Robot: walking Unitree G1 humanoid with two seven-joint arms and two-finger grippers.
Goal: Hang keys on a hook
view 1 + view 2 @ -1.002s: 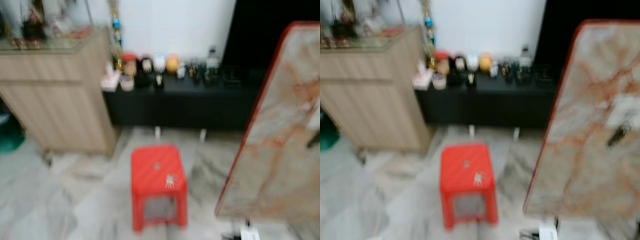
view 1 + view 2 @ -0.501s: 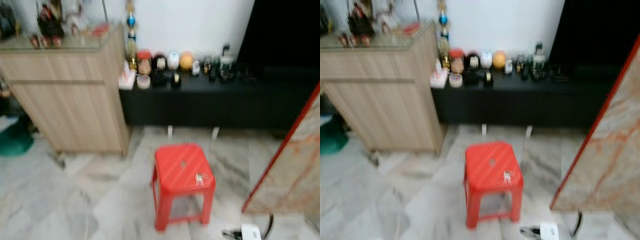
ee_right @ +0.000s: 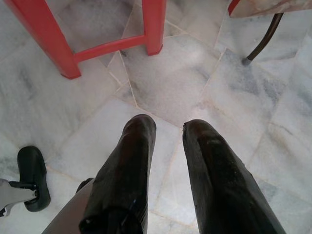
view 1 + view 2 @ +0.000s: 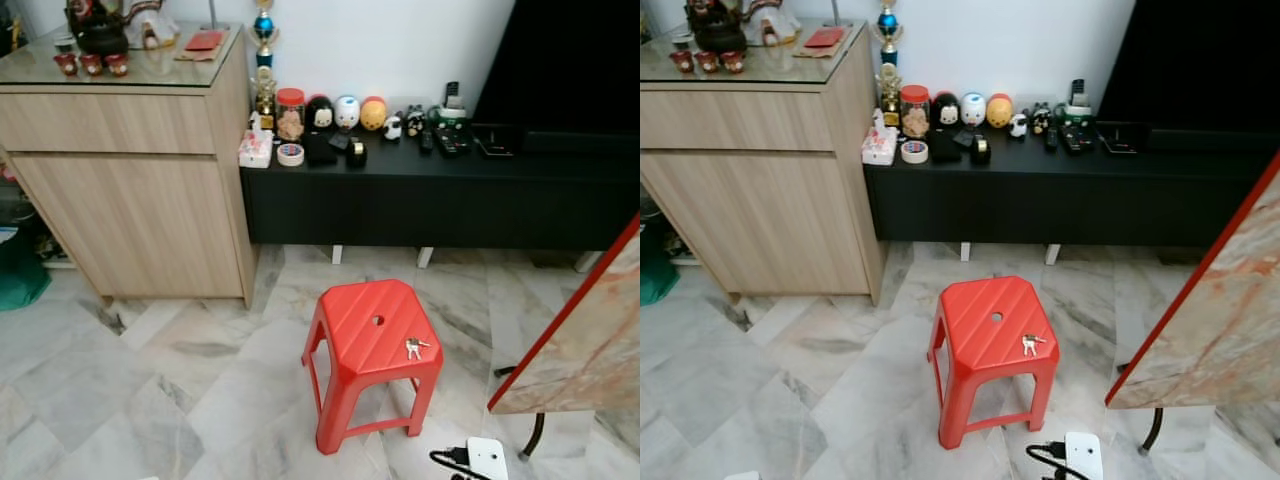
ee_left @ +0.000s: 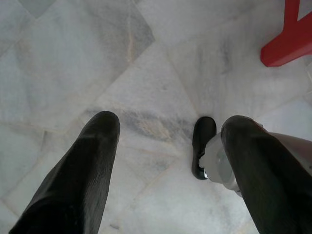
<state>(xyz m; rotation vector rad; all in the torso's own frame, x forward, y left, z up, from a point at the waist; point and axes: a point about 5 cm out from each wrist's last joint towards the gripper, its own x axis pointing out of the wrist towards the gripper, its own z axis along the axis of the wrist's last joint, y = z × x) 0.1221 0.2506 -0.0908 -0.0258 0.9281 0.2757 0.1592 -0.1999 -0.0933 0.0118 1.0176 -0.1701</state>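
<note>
A small bunch of keys [image 4: 413,347] lies on the top of a red plastic stool [image 4: 360,322], near its right front corner. The stool stands on the marble floor in front of me. My left gripper [image 5: 170,122] hangs over the bare floor, open, with its two black fingers [image 5: 83,165] wide apart and a red stool foot [image 5: 287,44] off to one side. My right gripper [image 3: 168,124] hangs low by the stool's legs [image 3: 153,27], open by a narrow gap, holding nothing.
A light wooden cabinet [image 4: 130,190] stands at the left. A low black bench [image 4: 430,200] with several figurines and jars runs along the white wall. A marble tabletop with a red edge [image 4: 585,350] juts in at the right. A white part of my right arm shows at the bottom of the view.
The camera has swung left and steadied, so the picture is sharp now. The stool sits further right in view and the marble tabletop has slid toward the right edge.
</note>
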